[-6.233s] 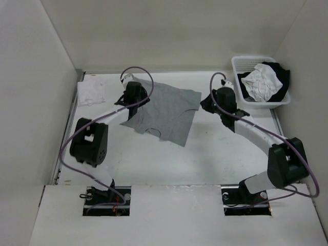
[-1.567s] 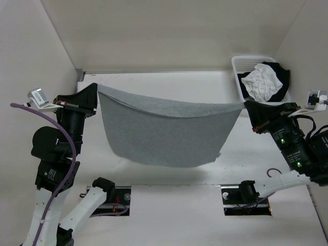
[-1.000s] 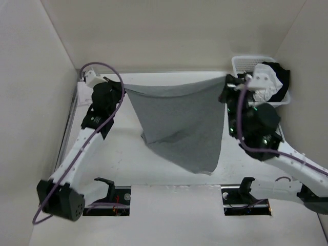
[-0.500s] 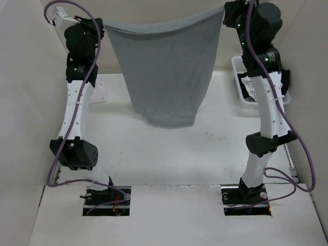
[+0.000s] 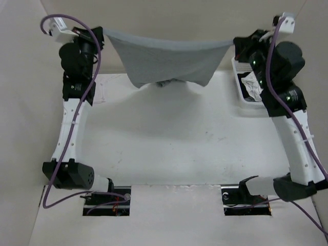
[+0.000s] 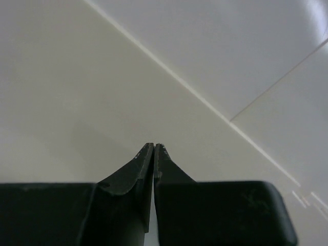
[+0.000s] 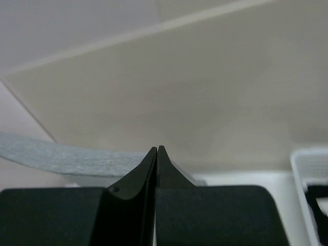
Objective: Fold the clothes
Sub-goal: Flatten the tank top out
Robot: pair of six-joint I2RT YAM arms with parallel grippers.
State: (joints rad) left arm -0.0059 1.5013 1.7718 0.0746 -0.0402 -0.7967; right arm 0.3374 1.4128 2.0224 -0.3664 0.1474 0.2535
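Observation:
The clothes (image 5: 169,59), one heather-grey knit garment, hang stretched between my two raised grippers at the back of the table. The top edge sags in the middle and the lower part bunches just above or on the tabletop (image 5: 164,83). My left gripper (image 5: 102,32) is shut on the garment's left corner. My right gripper (image 5: 234,44) is shut on its right corner. In the left wrist view the left gripper (image 6: 154,146) shows closed jaws against bare wall, with no cloth in sight. In the right wrist view a grey strip of the clothes (image 7: 61,159) runs left from the shut right gripper (image 7: 157,148).
A white basket (image 5: 239,91) with white and black garments (image 5: 253,84) stands at the back right, beside my right arm. A small white cloth (image 5: 100,92) lies at the back left, partly behind my left arm. Enclosure walls close in the left, back and right sides.
Both grippers have risen and spread wider apart. The garment, which lay spread on the table, now hangs with its lower part gathered at the table's far side.

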